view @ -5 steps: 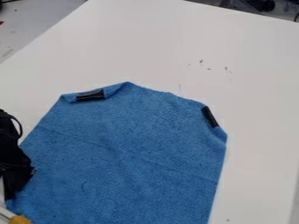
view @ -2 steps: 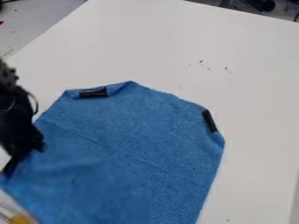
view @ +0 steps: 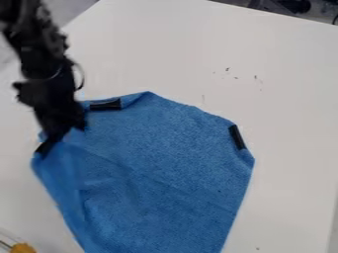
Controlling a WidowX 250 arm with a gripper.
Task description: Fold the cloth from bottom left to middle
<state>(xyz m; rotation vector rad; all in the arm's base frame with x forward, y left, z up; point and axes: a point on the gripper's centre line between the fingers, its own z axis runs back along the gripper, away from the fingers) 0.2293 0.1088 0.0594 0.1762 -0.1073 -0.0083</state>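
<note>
Well, starting at the left, the black metal two-finger claw (view: 45, 147) hangs from the black jointed arm (view: 39, 52) that comes in at the upper left of the frame. Its fingers look closed, with a pinch of the soft blue fabric cloth (view: 172, 183) at their tips; how thick a fold they have hold of, I cannot tell. Down in the lower left corner of the frame, a rounded yellow-orange piece (view: 23, 248) sits apart from the cloth. From the claw the cloth's left edge slants down and rightward to the bottom of the frame, and a raised ridge beside that edge suggests this side is lifted.

Just right of the claw, a short flat black strip (view: 105, 105) lies along the cloth's upper left edge. Next comes the bulk of the cloth, spread over the centre and lower centre of the frame. That is the relation that matters: the cloth's middle lies to the right of the claw and lower in the frame. I judge the fold is only partly made, and the next move should carry the pinched part rightward and down; sent straight up the frame, it would miss the middle. Farther right, a second narrow black strip (view: 237, 137) lies by the cloth's right edge, with the smooth white desk (view: 294, 148) beyond.
</note>
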